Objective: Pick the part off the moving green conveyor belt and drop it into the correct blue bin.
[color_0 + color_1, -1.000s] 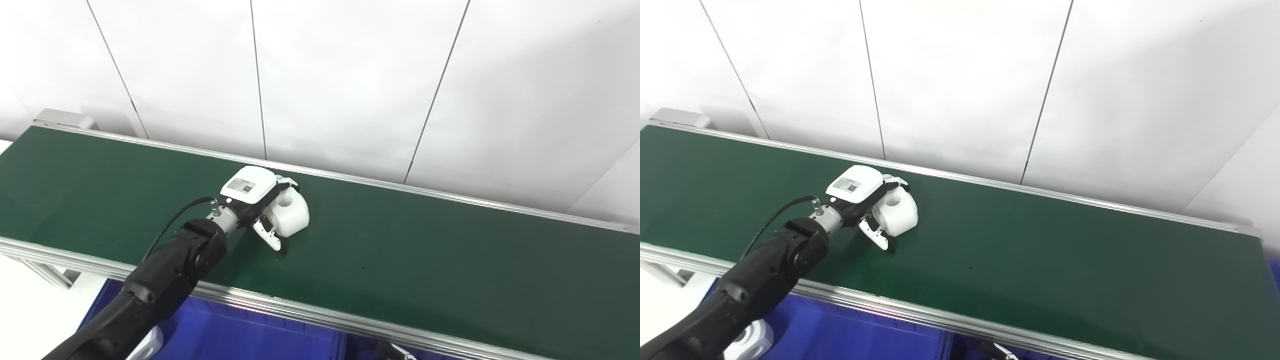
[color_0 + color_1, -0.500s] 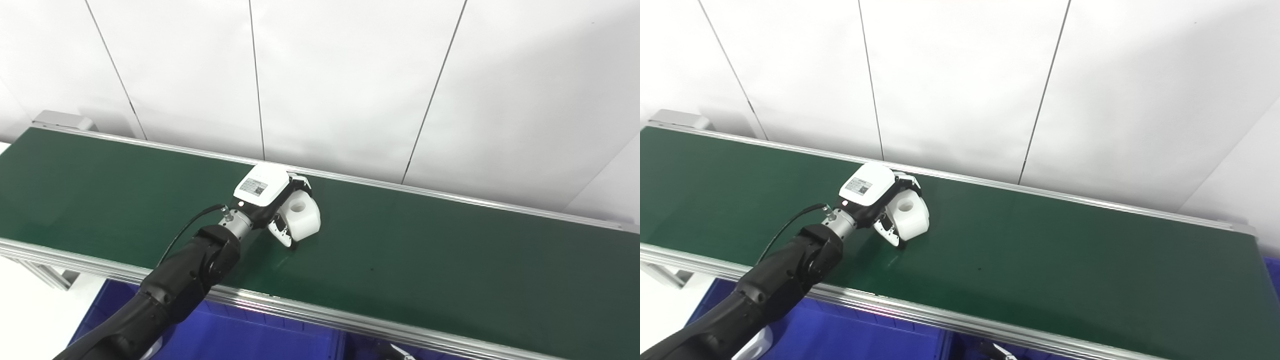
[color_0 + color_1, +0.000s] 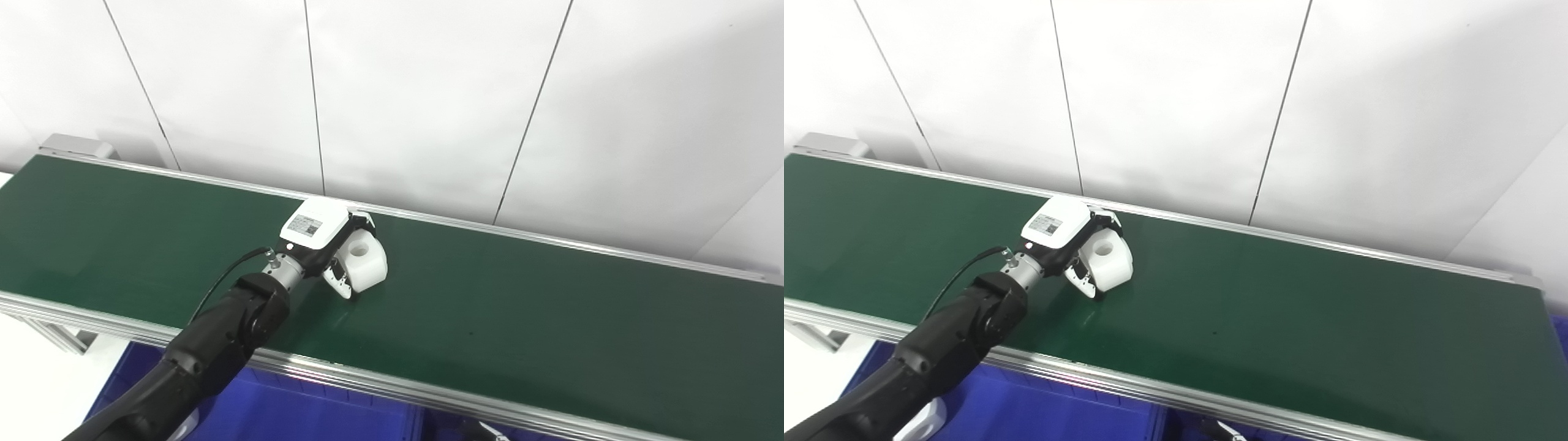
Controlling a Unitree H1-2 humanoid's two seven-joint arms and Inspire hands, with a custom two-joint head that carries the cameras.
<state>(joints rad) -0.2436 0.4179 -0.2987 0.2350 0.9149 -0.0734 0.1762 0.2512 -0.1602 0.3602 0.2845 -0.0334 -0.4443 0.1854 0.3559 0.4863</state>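
**Left robot hand closes around white part on green belt**

My left robot hand [image 3: 324,245] wraps a white part [image 3: 366,264] at mid-frame, left of centre, on the green belt [image 3: 551,318]. My fingers [image 3: 365,219] curl over the part's far side and my thumb [image 3: 339,283] presses its near side, so the robot hand is clamped on the part, which appears to rest on the belt, not yet lifted. My right robot hand is just visible at the bottom edge, right of centre.

The part is a chunky block with rounded edges and a round hole [image 3: 359,250] in its top face. I judge it to be rigid moulded plastic, fairly light for its bulk, and unlikely to break if dropped. Its smooth, slightly glossy skin could slide between my fingertips, and the rounded corners give little to catch on. The best hold, as I read it, is across the two opposite flanks, low enough that the block cannot roll out on lifting; the hole is no use for a grip.

A blue bin [image 3: 294,416] lies along the lower edge of the frame, below the belt's near rail [image 3: 398,389]. Another white piece [image 3: 928,419] sits in it at lower left.
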